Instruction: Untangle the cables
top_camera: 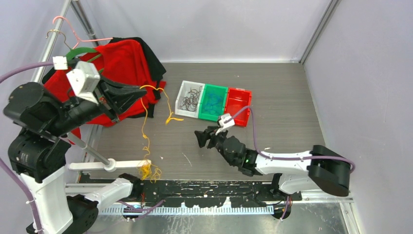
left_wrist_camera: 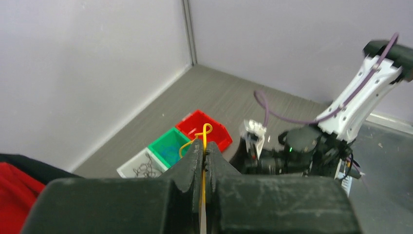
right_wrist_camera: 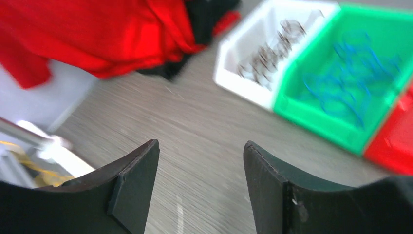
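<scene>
My left gripper (top_camera: 142, 90) is raised at the left, shut on a yellow-orange cable (top_camera: 144, 127). The cable hangs down to a yellow tangle (top_camera: 148, 170) near the table's front edge, and one loop (top_camera: 171, 117) dangles to the right. In the left wrist view the shut left gripper (left_wrist_camera: 204, 146) pinches the yellow cable (left_wrist_camera: 207, 129), which loops out above the tips. My right gripper (top_camera: 202, 138) is low over the table's middle. In its own view the right gripper (right_wrist_camera: 201, 151) is open with nothing between the fingers. Dark cables (top_camera: 190, 97) lie in the white bin (top_camera: 180, 95) and blue cables (top_camera: 213, 102) in the green bin (top_camera: 218, 89).
A red bin (top_camera: 238, 97) stands right of the green one. Red and black clothes (top_camera: 124, 63) on hangers lie at the back left. A metal pole (top_camera: 90, 151) and a white bar (top_camera: 129, 164) lie by the yellow tangle. Grey walls enclose the table.
</scene>
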